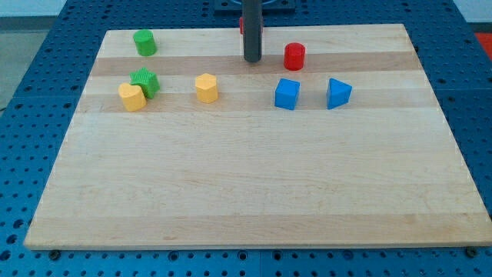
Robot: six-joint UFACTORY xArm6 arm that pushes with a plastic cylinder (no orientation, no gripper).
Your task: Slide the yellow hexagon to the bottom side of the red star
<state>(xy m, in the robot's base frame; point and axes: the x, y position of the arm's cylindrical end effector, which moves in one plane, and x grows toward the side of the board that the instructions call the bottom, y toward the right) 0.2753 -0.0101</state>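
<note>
The yellow hexagon (206, 88) lies on the wooden board (254, 192), left of centre in its upper part. My tip (252, 60) rests on the board up and to the right of the hexagon, clear of it. A sliver of a red block (241, 25) shows at the board's top edge just left of the rod. The rod hides most of it, so its shape cannot be made out. A red cylinder (294, 56) stands just right of my tip, not touching it.
A second yellow block (132, 97) touches a green star (145, 81) at the left. A green cylinder (144, 42) stands near the top left corner. A blue cube (287, 94) and a blue triangular block (337, 93) sit right of the hexagon.
</note>
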